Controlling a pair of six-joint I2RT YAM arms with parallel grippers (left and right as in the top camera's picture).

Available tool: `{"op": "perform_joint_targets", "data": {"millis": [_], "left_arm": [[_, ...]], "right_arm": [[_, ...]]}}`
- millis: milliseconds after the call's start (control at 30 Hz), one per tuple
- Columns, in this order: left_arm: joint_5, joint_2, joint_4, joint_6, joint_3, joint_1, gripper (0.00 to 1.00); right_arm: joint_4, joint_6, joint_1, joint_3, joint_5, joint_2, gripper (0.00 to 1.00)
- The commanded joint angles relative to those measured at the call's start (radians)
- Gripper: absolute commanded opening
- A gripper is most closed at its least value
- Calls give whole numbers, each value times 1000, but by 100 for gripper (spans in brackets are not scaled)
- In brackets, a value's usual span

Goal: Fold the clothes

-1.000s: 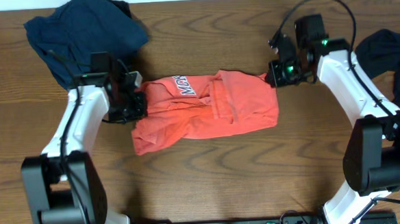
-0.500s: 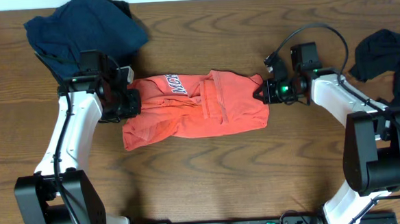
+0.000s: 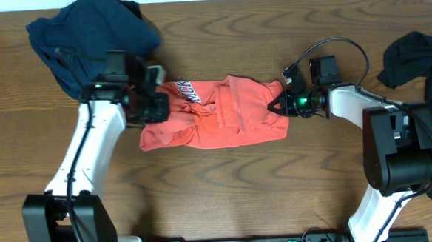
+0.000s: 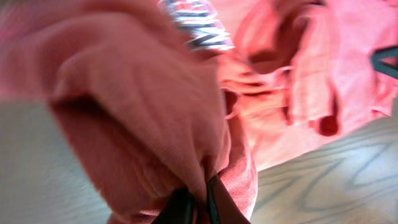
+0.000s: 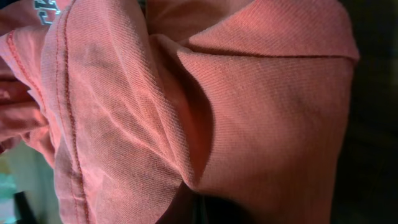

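A red-orange T-shirt with block lettering lies bunched across the table's middle. My left gripper is shut on its left end; in the left wrist view the dark fingertips pinch a gathered fold of the shirt. At the shirt's right end, my right gripper is shut on the cloth; the right wrist view is filled with the red-orange fabric, pulled into a crease at the jaws. A navy blue shirt lies crumpled at the far left. A black shirt lies at the right edge.
The wooden table shows bare in front of the red-orange shirt. The navy blue shirt lies just behind my left arm. The black shirt lies beside my right arm.
Both grippers kept hold of the red-orange shirt. The left gripper moved right over the last half second, the right one moved down and inward, and the shirt is narrower and more bunched.
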State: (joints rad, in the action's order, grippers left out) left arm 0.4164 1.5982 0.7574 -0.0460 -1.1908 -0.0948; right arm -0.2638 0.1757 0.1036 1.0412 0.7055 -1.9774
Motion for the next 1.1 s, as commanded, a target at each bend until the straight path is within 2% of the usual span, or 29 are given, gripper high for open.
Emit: {"op": "perform_joint_targets", "data": {"millis": [0,267,533,800,1067], "left_arm": [[21,-21,-39,34,-36,-72,6],[18,-18,-216,68,-36,-286,6],[-51,54,-374,71,-36,-472,6],[-50,198,-565,133,-36,-562,6],[-51,215,-668,135,-36,-620,6]], "right_arm": [[-18,11,9,-21,-53,-74,1],[-20,11,9,-21,-53,-74,1],[-32,11,9,-21,-49,-74,1],[-43,10,9,-21,-50,-74,1],[-43,11,9,-21,-50,-74,1]]}}
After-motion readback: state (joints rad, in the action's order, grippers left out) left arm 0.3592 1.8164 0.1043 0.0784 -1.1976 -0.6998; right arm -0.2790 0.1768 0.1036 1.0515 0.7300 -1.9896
